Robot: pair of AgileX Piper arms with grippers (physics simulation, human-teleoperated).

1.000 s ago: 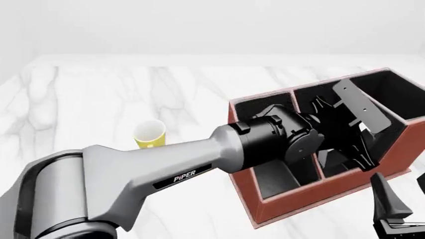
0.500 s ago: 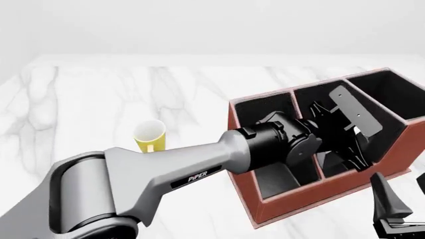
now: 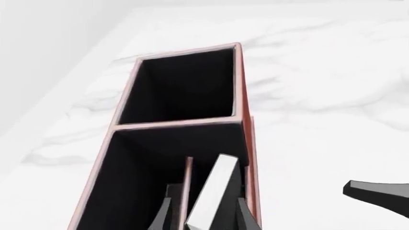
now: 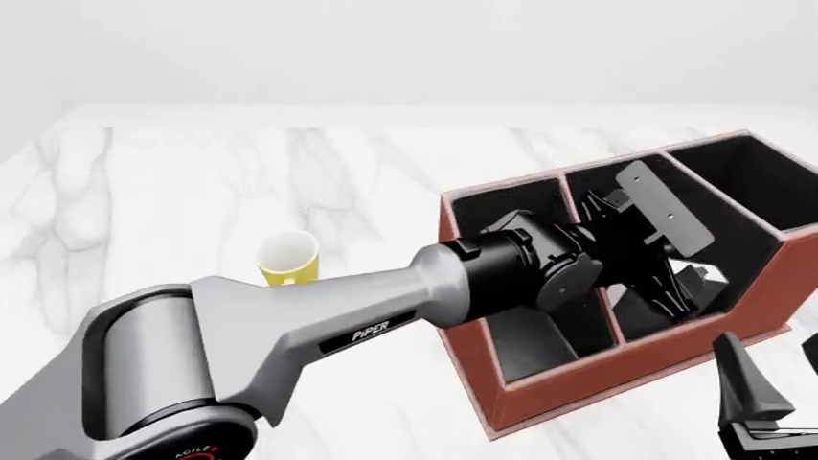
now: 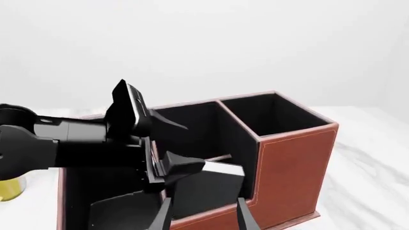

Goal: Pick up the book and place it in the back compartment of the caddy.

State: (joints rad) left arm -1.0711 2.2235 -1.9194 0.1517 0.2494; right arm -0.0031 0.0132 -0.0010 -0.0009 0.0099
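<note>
Left pincer [image 3: 204, 216], open around the book's top, has released it inside the caddy [image 4: 601, 369], so it rests tilted in one of the caddy's compartments and, I judge, is already where it stays.

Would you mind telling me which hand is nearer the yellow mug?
Left. The left hand is over the caddy, right of the mug; the right hand sits farther right.

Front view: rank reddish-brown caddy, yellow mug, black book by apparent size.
1. Reddish-brown compartmented caddy, largest by far.
2. and 3. Yellow mug and black hardcover book look about alike; the book is tilted, partly hidden, released by the left gripper, so no ranking.
</note>
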